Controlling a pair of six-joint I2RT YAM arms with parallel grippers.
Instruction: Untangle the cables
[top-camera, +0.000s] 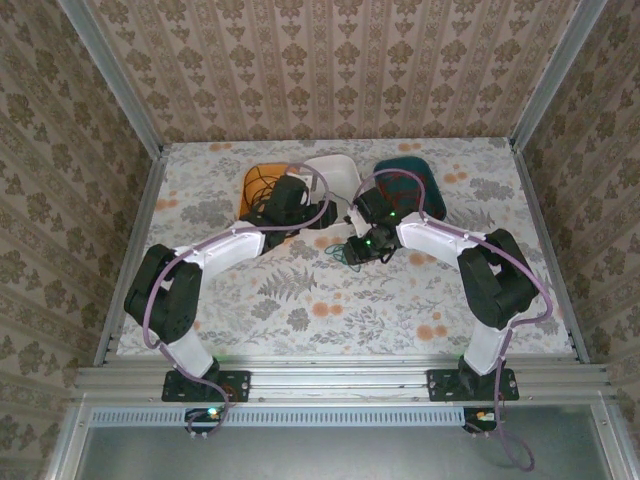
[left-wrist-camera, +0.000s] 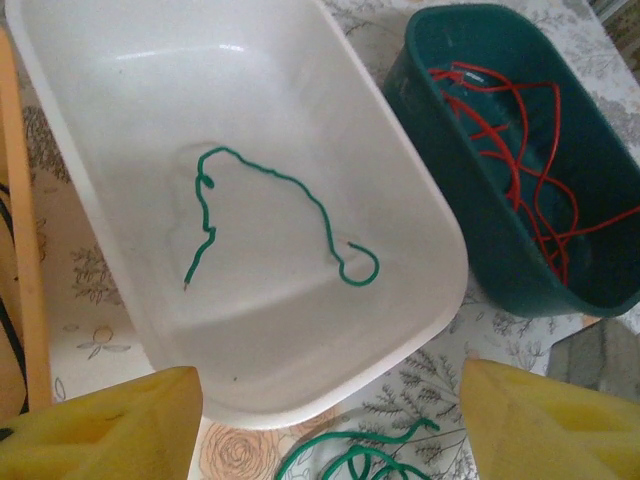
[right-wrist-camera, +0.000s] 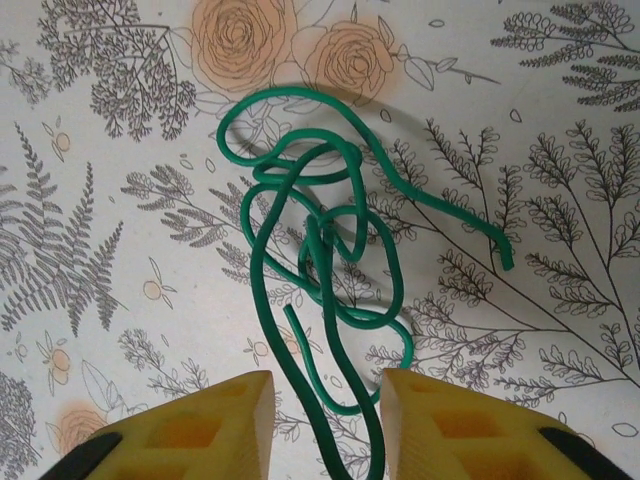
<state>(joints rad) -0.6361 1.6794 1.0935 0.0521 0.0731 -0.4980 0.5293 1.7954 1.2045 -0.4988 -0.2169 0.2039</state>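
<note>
Top external: the table (top-camera: 300, 300) carries a white bin (left-wrist-camera: 100, 120) and a teal bin (left-wrist-camera: 430, 120). Left end effector (left-wrist-camera: 330, 395) hangs partly open, empty, by the white bin. Right end effector (right-wrist-camera: 327, 385), partly open, straddles strands of the green tangle (right-wrist-camera: 322, 240) on the table. Red cables (left-wrist-camera: 520, 180) lie in the teal bin, one green cable (left-wrist-camera: 225, 149) in the white.

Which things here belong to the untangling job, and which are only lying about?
Job: green tangle; green cable in white bin; red cables in teal bin; black cables in orange bin.
Only there: floral tablecloth; patterned walls.
</note>
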